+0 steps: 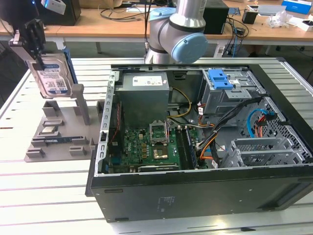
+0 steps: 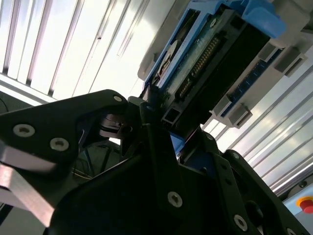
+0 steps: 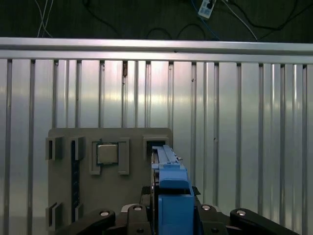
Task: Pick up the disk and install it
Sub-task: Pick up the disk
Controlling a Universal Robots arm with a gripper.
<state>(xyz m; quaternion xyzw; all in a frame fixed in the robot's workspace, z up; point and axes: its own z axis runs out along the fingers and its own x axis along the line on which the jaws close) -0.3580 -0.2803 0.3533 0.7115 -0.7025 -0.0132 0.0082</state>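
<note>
**rig_watcher:** Silver metal with blue plastic rails, so that's your drive. The disk (image 1: 51,76) hangs upright in the hand (image 1: 35,48), which is clamped shut on its upper end. It's above the grey fixture (image 1: 58,134) at the exterior view's left, well apart from the open case (image 1: 195,196).

**bench_lurker:** To me it looks stiff and dense, so you shouldn't get any flex. Bare metal is probably slick, though. The connector pins (image 2: 200,61) in the second wrist view are the fragile bit, so I'd say you want your hold on the rails or flat faces, never there.

**rig_watcher:** Room-wise, there's hardly any open slatted surface (image 1: 44,196) between fixture and case. You'll find more tight spots inside, at the case's side wall (image 1: 108,122) and the cables (image 1: 230,122) just beside the drive cage (image 1: 230,90).
</note>
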